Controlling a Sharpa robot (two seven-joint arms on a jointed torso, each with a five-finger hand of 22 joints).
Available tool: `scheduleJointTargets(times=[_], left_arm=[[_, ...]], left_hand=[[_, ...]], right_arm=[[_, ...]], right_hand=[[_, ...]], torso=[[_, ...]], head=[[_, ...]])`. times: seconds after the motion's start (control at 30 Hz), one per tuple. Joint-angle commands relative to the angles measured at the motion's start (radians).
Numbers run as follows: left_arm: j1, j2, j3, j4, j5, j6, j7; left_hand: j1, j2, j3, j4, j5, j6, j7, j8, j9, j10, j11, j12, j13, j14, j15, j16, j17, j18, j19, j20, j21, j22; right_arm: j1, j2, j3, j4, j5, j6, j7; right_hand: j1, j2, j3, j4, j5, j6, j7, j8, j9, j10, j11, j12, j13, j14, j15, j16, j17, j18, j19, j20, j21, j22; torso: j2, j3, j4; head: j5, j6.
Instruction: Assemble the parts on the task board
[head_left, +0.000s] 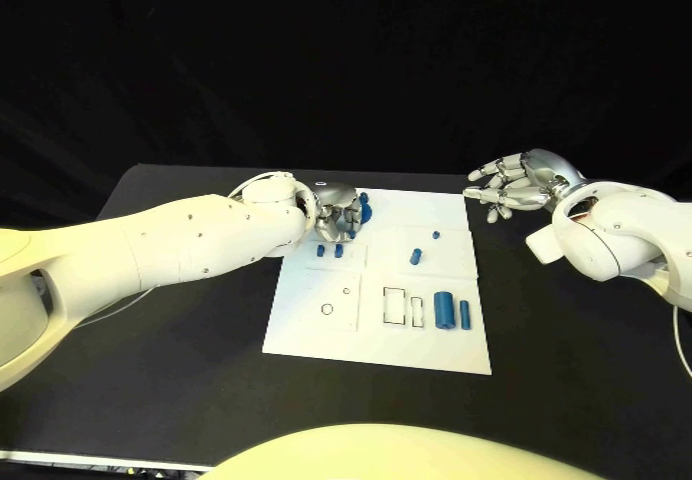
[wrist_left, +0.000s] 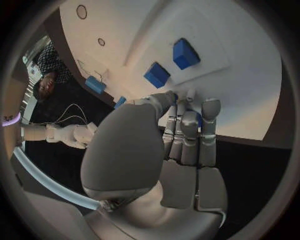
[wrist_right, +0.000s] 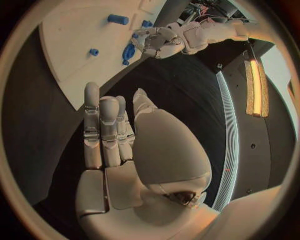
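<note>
Task board lay mid-table, long axis running away from the robot. Blue parts counted in head view: two small blocks by the left hand, two small pegs mid-board, two cylinders lying lengthwise near the right edge, one larger piece at the far left corner. Left hand reached over that corner, fingers down on the larger piece; grip uncertain. Right hand hovered off the far right corner, fingers apart, empty.
</note>
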Motion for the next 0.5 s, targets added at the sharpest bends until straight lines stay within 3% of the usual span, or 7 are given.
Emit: scheduleJointTargets(times=[0.03,0.5], left_arm=[[-0.004,0.004,-0.003,-0.002,0.003,0.045,-0.009],[-0.005,0.006,-0.005,0.0,0.039,0.034,0.018]], left_hand=[[0.0,0.013,0.004,-0.001,-0.002,0.008,-0.002,-0.003,-0.001,0.007,0.003,0.001,-0.001,0.006,-0.002,0.003,0.001,-0.011,0.006,-0.001,0.003,0.001],[-0.028,0.03,0.017,-0.023,-0.009,0.053,-0.011,0.002,0.003,0.052,-0.011,-0.005,-0.002,0.046,-0.012,0.043,0.042,-0.023,0.042,-0.011,0.057,0.072]], right_arm=[[0.0,0.001,0.0,0.001,-0.003,0.005,0.013],[0.0,0.002,0.0,0.0,-0.003,0.008,0.013]], right_hand=[[0.009,0.004,-0.002,-0.005,-0.002,-0.006,0.003,0.006,-0.001,-0.001,-0.008,-0.004,-0.002,0.003,-0.002,-0.005,0.001,0.012,0.005,0.001,-0.005,-0.001],[0.009,0.004,-0.002,-0.005,-0.002,-0.006,0.003,0.006,-0.001,-0.001,-0.008,-0.004,-0.002,0.003,-0.002,-0.005,0.001,0.012,0.005,0.001,-0.005,-0.001]], torso=[[0.0,0.0001,0.0006],[-0.001,0.0006,0.0006]], head=[[0.001,0.0],[0.003,0.0]])
